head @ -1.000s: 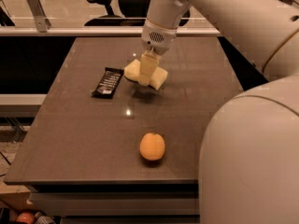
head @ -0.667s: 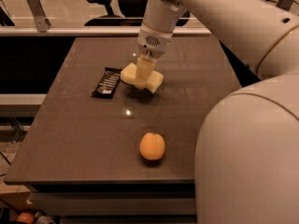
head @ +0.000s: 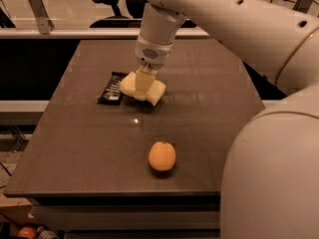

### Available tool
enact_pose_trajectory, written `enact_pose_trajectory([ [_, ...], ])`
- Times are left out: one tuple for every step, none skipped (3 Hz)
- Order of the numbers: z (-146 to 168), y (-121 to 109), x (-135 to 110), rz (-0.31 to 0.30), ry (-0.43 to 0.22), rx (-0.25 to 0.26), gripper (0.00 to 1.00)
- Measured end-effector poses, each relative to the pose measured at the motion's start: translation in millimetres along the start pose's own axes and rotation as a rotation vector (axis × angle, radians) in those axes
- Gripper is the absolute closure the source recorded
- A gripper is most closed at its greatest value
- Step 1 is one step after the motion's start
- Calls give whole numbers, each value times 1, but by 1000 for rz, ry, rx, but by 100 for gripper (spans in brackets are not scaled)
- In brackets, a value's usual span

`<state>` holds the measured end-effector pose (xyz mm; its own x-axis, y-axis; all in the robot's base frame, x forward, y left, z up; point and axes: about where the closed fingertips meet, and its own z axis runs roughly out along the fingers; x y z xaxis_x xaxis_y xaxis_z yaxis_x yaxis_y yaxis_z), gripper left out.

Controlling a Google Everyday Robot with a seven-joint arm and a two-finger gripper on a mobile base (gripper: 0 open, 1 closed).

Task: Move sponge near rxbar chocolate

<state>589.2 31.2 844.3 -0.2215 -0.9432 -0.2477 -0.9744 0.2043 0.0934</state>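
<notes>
The pale yellow sponge (head: 130,86) is at the left middle of the dark table (head: 89,148). My gripper (head: 143,83) comes down from above and is shut on the sponge, its fingers over the sponge's middle. The rxbar chocolate (head: 112,87), a black wrapper with white lettering, lies flat just left of the sponge, almost touching it. Whether the sponge rests on the table or hangs just above it I cannot tell.
A round orange fruit (head: 162,156) sits near the table's front edge. My large white arm fills the upper and right part of the view. An office chair (head: 107,0) stands beyond the far edge.
My gripper has carried the sponge leftward and a little toward the front, closing the gap to the black bar. The bar and the orange have not moved.
</notes>
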Motion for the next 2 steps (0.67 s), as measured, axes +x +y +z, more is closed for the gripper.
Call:
enact_pose_trajectory([
  [8, 2, -2, 3, 20, 63, 100],
  [14, -3, 0, 15, 41, 121, 100],
])
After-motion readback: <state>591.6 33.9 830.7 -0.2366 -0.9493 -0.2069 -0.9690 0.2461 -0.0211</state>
